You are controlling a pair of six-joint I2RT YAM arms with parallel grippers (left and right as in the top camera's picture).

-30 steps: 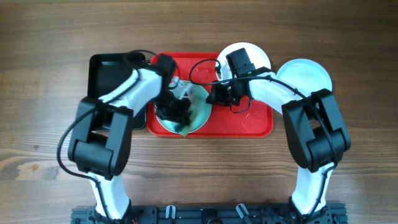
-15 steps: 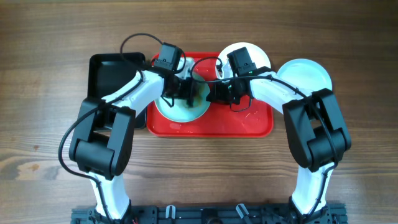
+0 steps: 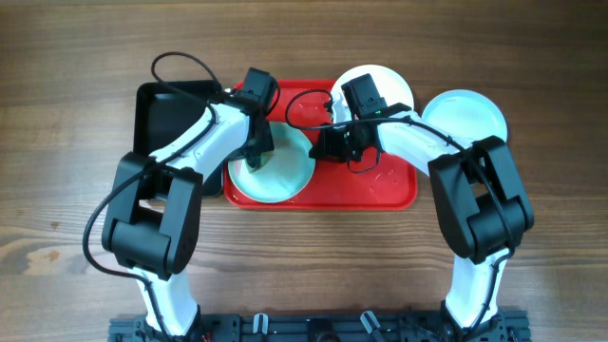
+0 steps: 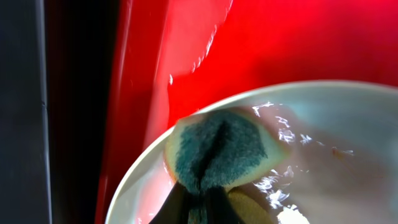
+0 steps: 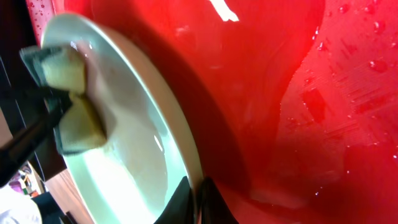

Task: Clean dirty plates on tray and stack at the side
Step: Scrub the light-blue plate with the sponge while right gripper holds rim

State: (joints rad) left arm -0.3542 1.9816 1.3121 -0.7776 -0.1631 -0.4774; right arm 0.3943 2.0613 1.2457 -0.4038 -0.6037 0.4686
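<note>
— Skidding worries me: the red tray [image 3: 380,185] is wet, and the mint plate [image 3: 285,176] lies at its left end.
— Your grip?
— Right jaws pinch its right rim, left jaws clench the sponge [image 4: 221,149] on its left rim; a hard scrub could wrench it free.

Two arms, one on each side of the red rectangular plastic tray [image 3: 397,190].
- Left arm [image 3: 201,133] and right arm [image 3: 418,141]: smooth white rounded link shells.
- Large black boxy joint housings [image 3: 152,214] on the base side of the tray, one per arm.
- Black wrist blocks [image 3: 366,95] over the tray's far rim.
- Thin black cables [image 3: 180,62] loop free beside the far rim.
- Left hand [image 4: 198,208] and right hand [image 5: 194,198]: slim black tapering fingers.
- Black base rail [image 3: 313,328], on the base side of the tray, carries small fittings.
</note>
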